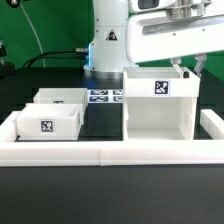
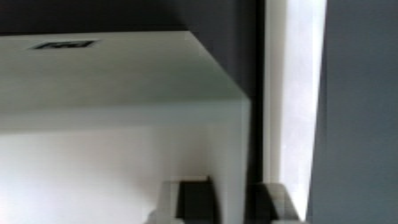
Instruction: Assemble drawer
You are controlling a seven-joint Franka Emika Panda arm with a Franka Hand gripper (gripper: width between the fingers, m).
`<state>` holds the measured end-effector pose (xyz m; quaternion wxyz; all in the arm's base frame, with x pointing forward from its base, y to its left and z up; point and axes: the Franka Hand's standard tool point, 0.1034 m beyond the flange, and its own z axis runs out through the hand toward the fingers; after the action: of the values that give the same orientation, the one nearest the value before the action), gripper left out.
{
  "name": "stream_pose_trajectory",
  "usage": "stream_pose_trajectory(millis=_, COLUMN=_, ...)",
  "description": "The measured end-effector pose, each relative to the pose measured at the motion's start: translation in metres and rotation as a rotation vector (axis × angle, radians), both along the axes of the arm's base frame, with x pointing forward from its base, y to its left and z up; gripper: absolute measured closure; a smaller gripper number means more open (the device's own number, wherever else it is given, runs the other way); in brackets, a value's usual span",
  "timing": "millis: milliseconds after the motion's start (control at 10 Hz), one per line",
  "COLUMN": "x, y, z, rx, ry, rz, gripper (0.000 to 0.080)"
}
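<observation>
The tall open-fronted white casing (image 1: 158,100) stands at the exterior view's right, with a square tag on its front. Two small white trays (image 1: 47,120) (image 1: 60,97) sit at the exterior view's left. My gripper (image 1: 188,70) is at the casing's top rim, near its far right wall. In the wrist view the casing's front face (image 2: 125,70) fills the left part of the picture, with a tag (image 2: 66,44) on it. The two dark fingers (image 2: 199,203) stand close together, with a thin pale edge of the casing between them. The gripper (image 2: 242,205) is shut on that wall.
The marker board (image 1: 100,97) lies between the trays and the casing. The long low white border rail (image 1: 110,152) runs along the front, with a side piece (image 1: 212,125) at the exterior view's right. The robot's base (image 1: 105,40) stands behind.
</observation>
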<state>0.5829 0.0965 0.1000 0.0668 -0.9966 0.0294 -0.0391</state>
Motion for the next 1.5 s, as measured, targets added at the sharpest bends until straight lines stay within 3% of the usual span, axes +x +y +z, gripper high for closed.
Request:
stream_pose_trajectory(millis=400, x=0.0040, y=-0.0011, z=0.0019, rx=0.003, ry=-0.005, rz=-0.033, gripper=0.0755)
stream_pose_trajectory(millis=1500, x=0.0079, y=0.0037, z=0.0055, rx=0.070, ry=0.052, rz=-0.583, gripper=0.0755)
